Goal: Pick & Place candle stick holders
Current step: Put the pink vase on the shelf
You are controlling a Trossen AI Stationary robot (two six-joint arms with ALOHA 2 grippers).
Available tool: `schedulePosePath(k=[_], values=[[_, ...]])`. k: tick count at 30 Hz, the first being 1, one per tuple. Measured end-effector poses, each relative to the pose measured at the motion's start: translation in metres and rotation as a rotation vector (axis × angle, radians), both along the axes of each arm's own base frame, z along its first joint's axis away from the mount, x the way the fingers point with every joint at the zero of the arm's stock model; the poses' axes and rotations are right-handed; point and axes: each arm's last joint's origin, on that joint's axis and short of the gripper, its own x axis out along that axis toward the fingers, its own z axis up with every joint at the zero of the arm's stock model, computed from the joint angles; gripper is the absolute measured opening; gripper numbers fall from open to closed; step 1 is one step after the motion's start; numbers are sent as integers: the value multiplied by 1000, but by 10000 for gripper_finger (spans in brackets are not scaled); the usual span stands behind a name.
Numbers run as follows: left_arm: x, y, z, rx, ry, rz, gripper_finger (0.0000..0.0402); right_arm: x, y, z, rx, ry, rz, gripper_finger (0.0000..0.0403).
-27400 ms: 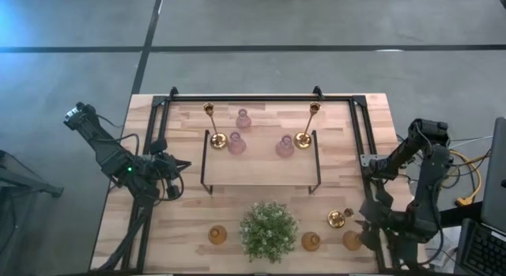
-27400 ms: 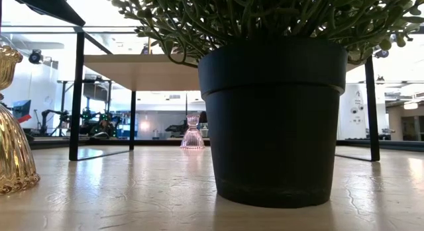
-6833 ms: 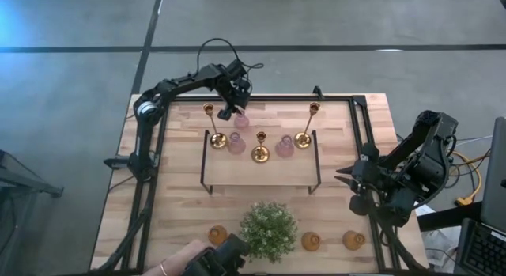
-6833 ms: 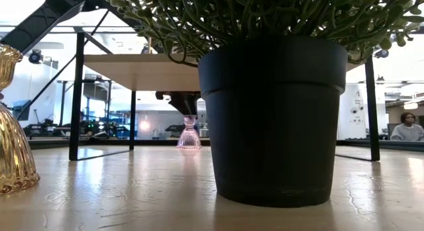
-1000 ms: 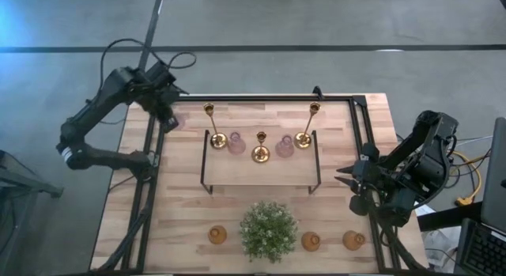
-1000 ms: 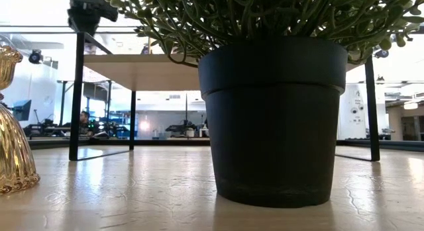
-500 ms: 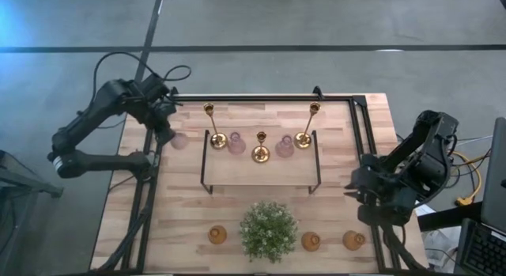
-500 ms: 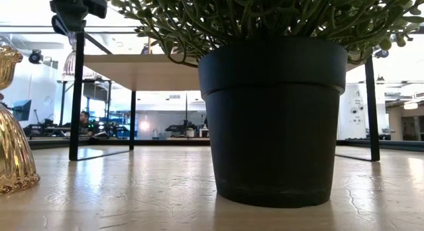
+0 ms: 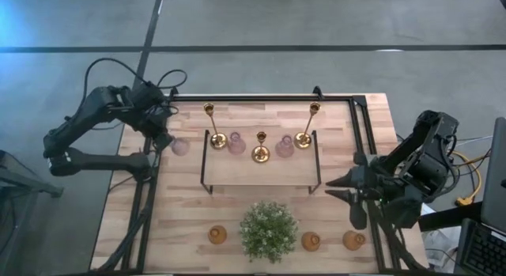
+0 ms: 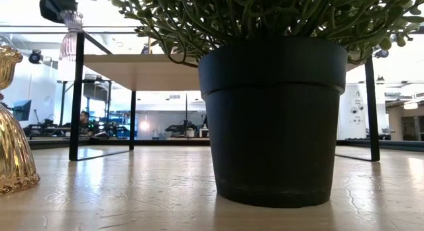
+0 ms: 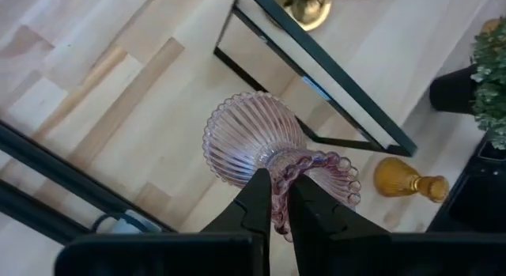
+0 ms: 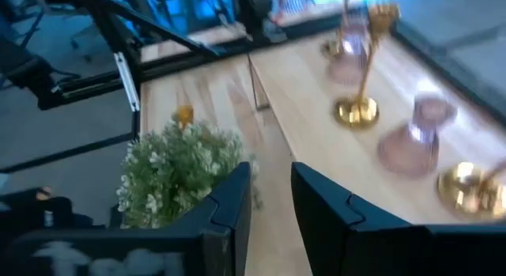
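We see the left pincer (image 11: 273, 198) clamped on the waist of a ribbed pink-lilac glass candle holder (image 11: 265, 149), hanging over the worktop's (image 9: 182, 197) far left corner, probably clear of it; the right pincer (image 12: 270, 198) moves part-open.

The high view looks straight down on the whole table (image 9: 261, 205). The low view sits at tabletop level, close in front of the plant pot (image 10: 271, 118); both share the plant (image 9: 269, 230).
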Motion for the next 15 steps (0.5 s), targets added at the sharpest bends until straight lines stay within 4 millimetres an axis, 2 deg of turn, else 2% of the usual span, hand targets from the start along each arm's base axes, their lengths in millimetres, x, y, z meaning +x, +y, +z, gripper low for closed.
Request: schedulePosePath(k=[8, 15], values=[[11, -16, 3, -22, -46, -34, 26, 7, 6, 8, -138, -55, 139, 78], [34, -35, 6, -53, -134, -121, 26, 27, 19, -3, -281, -38, 158, 84]])
